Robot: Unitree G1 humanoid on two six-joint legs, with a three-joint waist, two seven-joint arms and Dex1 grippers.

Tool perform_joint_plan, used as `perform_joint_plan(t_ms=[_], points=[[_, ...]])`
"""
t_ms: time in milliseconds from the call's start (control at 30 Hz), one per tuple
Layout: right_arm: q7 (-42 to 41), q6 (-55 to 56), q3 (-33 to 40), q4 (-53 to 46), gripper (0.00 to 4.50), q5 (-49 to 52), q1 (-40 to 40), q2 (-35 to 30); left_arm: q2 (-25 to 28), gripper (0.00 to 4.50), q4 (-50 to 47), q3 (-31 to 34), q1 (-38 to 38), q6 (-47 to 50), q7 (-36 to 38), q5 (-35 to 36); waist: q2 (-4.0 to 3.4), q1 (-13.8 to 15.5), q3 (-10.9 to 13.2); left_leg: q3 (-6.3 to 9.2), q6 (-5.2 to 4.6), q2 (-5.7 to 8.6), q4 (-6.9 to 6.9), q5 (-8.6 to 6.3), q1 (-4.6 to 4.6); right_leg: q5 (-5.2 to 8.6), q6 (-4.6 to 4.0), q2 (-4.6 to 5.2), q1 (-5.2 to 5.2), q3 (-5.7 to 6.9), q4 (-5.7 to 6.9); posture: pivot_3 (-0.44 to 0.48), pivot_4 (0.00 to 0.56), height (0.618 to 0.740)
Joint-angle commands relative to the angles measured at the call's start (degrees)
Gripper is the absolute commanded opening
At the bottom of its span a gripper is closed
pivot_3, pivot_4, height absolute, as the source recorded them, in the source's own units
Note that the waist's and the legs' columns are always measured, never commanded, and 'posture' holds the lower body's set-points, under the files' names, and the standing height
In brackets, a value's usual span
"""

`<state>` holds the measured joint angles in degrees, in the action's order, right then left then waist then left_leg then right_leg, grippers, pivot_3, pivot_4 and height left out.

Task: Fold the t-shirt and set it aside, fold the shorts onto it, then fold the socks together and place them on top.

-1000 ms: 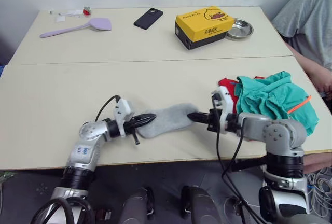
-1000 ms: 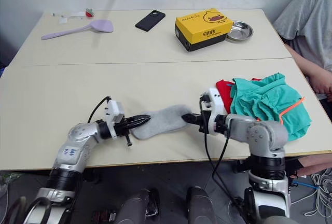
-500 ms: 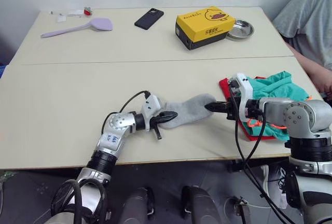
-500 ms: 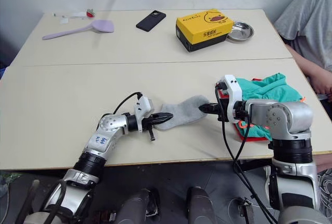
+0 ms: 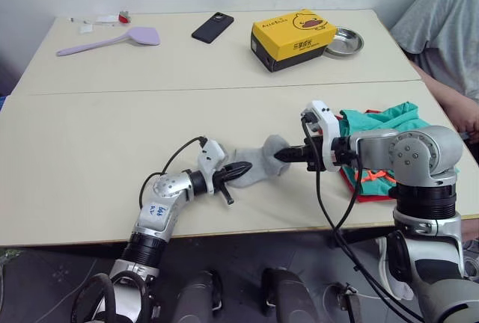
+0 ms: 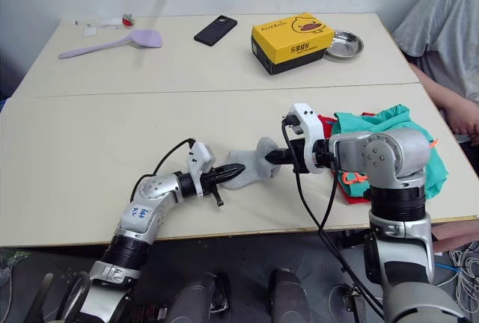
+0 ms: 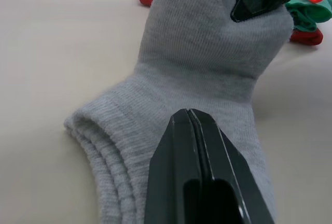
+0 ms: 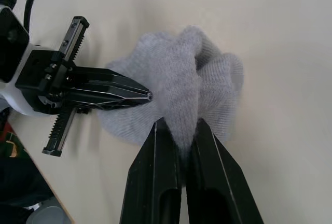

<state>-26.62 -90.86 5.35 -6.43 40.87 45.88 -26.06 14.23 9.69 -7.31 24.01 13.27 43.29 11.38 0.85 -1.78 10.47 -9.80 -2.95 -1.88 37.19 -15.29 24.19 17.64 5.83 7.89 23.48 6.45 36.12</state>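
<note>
The grey socks (image 5: 260, 164) lie bunched into a hump near the table's front edge, held at one end. My left gripper (image 5: 243, 168) rests shut on their near end, its black fingers (image 7: 193, 130) closed flat over the knit. My right gripper (image 5: 280, 156) is shut on a raised fold of the socks (image 8: 193, 76) at the other end. Just behind the right wrist, the teal-green shorts (image 5: 389, 121) with an orange drawstring (image 5: 370, 176) sit heaped on the red t-shirt (image 5: 356, 190), of which only edges show.
On the far table stand a yellow box (image 5: 293, 37), a metal bowl (image 5: 346, 41), a black phone (image 5: 213, 27) and a purple spatula (image 5: 112, 40). A person (image 5: 441, 24) sits at the right edge. Bare tabletop (image 5: 97, 143) stretches to the left.
The right gripper has carried its end of the socks left, toward the left gripper. The socks, stretched flat before, now bunch up between the two. The left gripper only presses on its end.
</note>
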Motion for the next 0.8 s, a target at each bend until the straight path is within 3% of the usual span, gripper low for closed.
perform_joint_plan(t_ms=[33, 167, 433, 633, 800], points=[[1.7, -1.6, 2.2, -1.4, 0.03, 0.9, 2.2, 3.1, 0.7, 0.00, 1.3, 0.8, -1.4, 1.8, -0.8, 0.2, -0.01, 0.0, 0.0, 0.00, 0.00, 0.00, -0.01, 0.00, 0.00, 0.00, 0.00, -0.01, 0.00, 0.00, 0.01, 0.000, 0.150, 0.740], [6.4, -1.6, 5.8, -0.1, 0.03, 1.3, 3.2, 11.6, 0.3, 0.00, 1.6, 1.4, -1.3, 2.7, -1.4, 1.1, -0.02, -0.1, 0.0, -0.01, 0.02, -0.02, -0.01, 0.01, -0.01, 0.00, 0.00, -0.05, 0.02, -0.02, 0.06, 0.000, 0.150, 0.740], [12.8, -1.0, 10.3, 0.5, 0.03, -1.0, 2.3, 22.2, 0.7, 0.00, 1.1, 2.8, -2.4, 3.7, -1.8, 2.8, -0.03, -0.3, 0.0, -0.02, 0.04, -0.02, -0.03, 0.02, -0.01, 0.00, 0.00, -0.12, 0.04, -0.05, 0.36, 0.000, 0.150, 0.740], [14.1, 5.5, 5.7, 1.1, 0.03, -5.3, -4.3, 23.7, 3.0, 0.00, 0.7, 3.4, -3.0, 2.3, 0.2, 3.3, -0.07, -0.8, 0.0, -0.04, 0.09, -0.04, -0.08, 0.04, -0.03, 0.01, -0.01, -0.26, 0.05, -0.07, 0.37, 0.000, 0.150, 0.740], [10.6, 10.9, 3.1, -0.2, 1.53, -4.7, -6.6, 22.4, 6.5, 0.00, -0.1, 5.4, -3.2, 0.1, 5.5, 6.5, -0.09, -1.9, -0.1, -0.08, 0.18, -0.16, -0.13, 0.04, -0.07, 0.03, -0.05, -0.31, 0.09, -0.13, 0.37, 0.000, 0.150, 0.740]])
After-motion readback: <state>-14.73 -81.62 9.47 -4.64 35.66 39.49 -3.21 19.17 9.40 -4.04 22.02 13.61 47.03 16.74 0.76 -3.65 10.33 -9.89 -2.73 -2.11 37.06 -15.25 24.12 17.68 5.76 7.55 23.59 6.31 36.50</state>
